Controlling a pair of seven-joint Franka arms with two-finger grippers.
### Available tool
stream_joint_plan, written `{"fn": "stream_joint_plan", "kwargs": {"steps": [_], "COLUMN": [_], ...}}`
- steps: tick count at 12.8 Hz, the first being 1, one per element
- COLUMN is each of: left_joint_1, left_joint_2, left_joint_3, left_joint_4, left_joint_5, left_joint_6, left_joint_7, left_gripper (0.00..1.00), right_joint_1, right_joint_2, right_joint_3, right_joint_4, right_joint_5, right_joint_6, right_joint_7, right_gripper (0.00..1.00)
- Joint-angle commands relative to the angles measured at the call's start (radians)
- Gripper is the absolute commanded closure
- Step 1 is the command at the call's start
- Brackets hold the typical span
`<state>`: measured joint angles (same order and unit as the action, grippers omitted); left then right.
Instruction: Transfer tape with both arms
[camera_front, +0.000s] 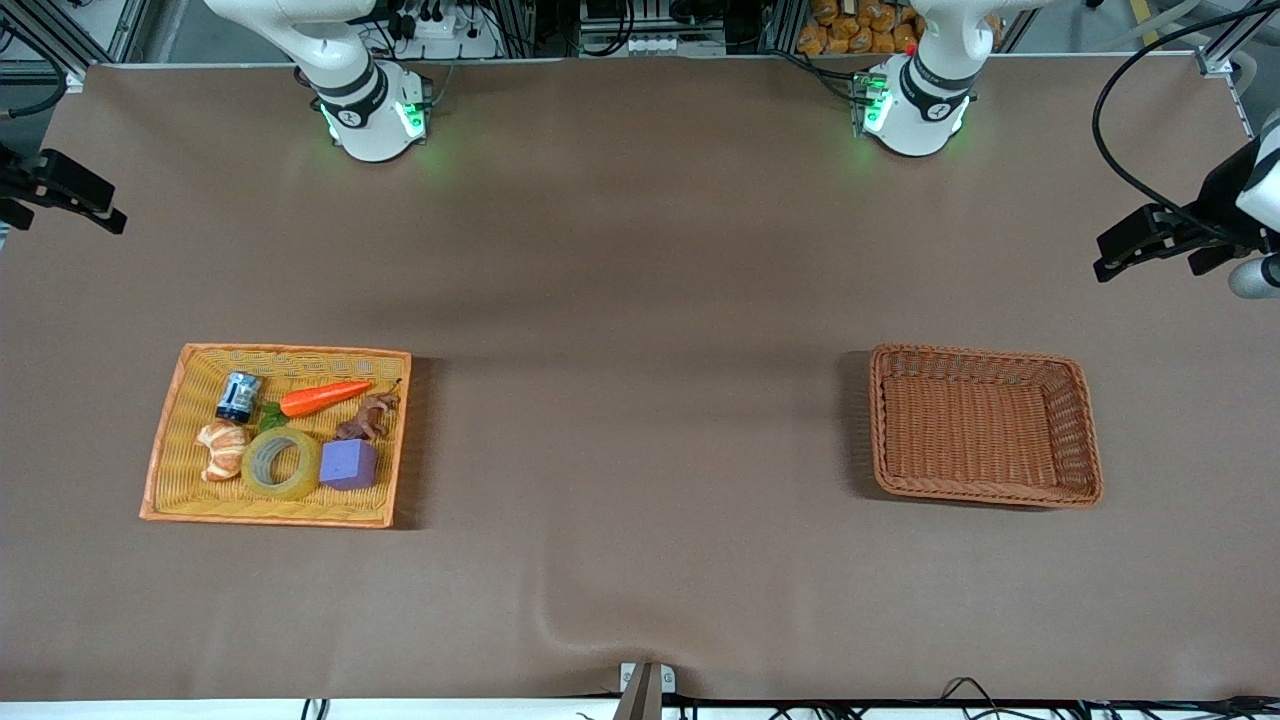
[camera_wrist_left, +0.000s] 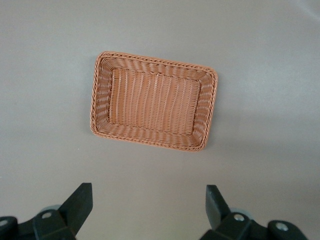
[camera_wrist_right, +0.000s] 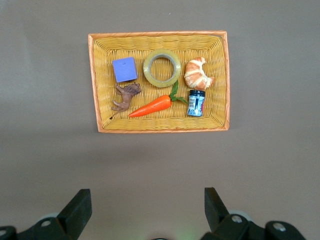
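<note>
The tape (camera_front: 282, 463) is a yellowish ring with an open centre. It lies flat in the orange-rimmed wicker tray (camera_front: 275, 350) toward the right arm's end of the table, between a croissant and a purple block. It also shows in the right wrist view (camera_wrist_right: 162, 68). My right gripper (camera_wrist_right: 148, 196) is open and empty, high over bare table between its base and the tray (camera_wrist_right: 160, 35). My left gripper (camera_wrist_left: 149, 192) is open and empty, high over bare table beside the brown basket (camera_wrist_left: 155, 57). Both grippers show in the front view.
The tray also holds a purple block (camera_front: 348, 464), a croissant (camera_front: 222, 449), a carrot (camera_front: 324, 397), a brown animal figure (camera_front: 368, 417) and a small jar (camera_front: 238, 396). The brown basket (camera_front: 985, 352) stands empty toward the left arm's end. My black grippers overhang both table ends.
</note>
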<state>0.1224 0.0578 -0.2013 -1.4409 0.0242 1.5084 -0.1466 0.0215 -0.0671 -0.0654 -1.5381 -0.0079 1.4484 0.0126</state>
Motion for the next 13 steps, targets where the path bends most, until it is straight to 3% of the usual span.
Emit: {"fn": "stream_joint_plan", "kwargs": {"steps": [1,5,8,10,13], "left_joint_1": [0.005,-0.001,-0.006,-0.009,-0.009], "left_joint_2": [-0.003,0.003,0.007,0.014,0.037], "left_joint_3": [-0.010,-0.007,-0.010,-0.010,-0.012], "left_joint_4": [0.020,0.020,0.016,0.010,0.005], "left_joint_5": [0.019,0.019,0.022,0.017,0.017], "left_joint_6": [-0.013,-0.014,-0.013,-0.004,0.022], "left_joint_7": [0.021,0.018,0.007,0.004,0.002], "left_gripper": [0.00,0.00,0.00,0.00,0.00], "right_joint_1": [0.020,0.034,0.086,0.083,0.052], "right_joint_2": [-0.016,0.004,0.042,0.145,0.333], "right_joint_3": [-0.008,-0.005,-0.005,-0.005,-0.007], "right_joint_4": [-0.019,-0.049,-0.169,-0.185,-0.182], "right_joint_5": [-0.017,-0.014,-0.012,-0.007,0.066], "right_joint_6": [0.010,0.056,0.248,0.366,0.480], "right_joint_7": [0.023,0.011,-0.006,-0.144,-0.430], "right_gripper": [0.00,0.00,0.00,0.00,0.00]}}
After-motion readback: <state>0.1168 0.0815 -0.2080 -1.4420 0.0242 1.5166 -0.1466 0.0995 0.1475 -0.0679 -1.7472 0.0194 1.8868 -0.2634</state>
